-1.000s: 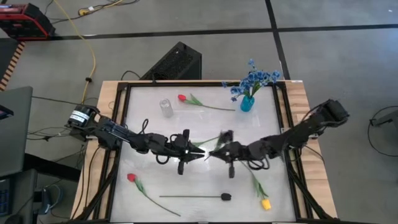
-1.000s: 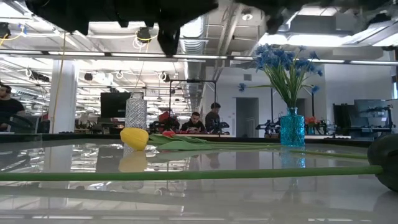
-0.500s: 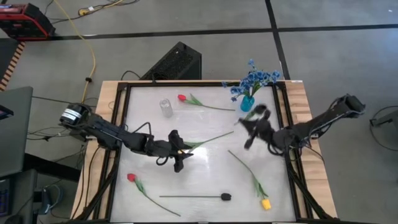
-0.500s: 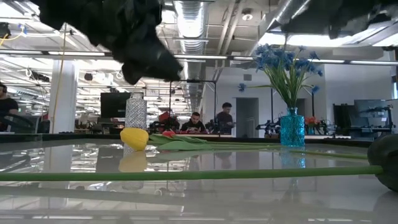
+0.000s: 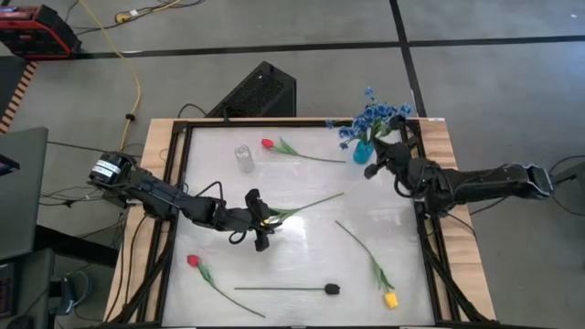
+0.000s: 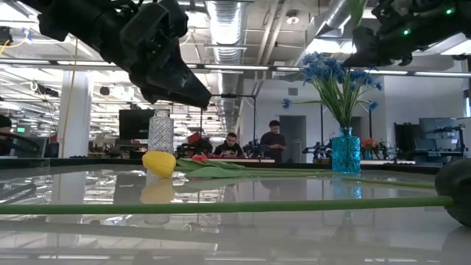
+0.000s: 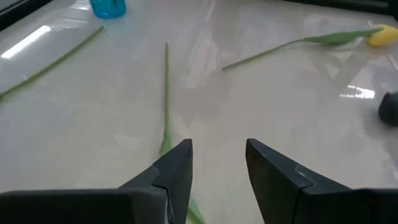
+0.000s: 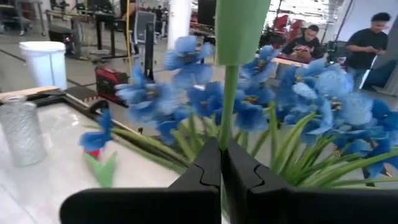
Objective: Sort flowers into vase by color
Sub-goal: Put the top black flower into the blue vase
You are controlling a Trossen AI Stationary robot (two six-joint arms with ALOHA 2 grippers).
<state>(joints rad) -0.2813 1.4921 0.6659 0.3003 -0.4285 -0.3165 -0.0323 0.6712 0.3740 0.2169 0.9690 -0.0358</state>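
Blue sprigs (image 5: 373,119) already fill our teal vase (image 5: 364,152) at the table's far right corner, where our right gripper (image 5: 376,165) pinches one green stem (image 8: 229,99), while red, yellow and black flowers lie unsorted

sprigs (image 5: 373,117) in vase (image 5: 363,153), tulips (image 5: 193,261) on table (image 5: 302,239)

Both arms are matte black, jointed and slim, with black cables looped alongside. A white-labelled silver motor caps the left arm's base (image 5: 114,170), at frame left.
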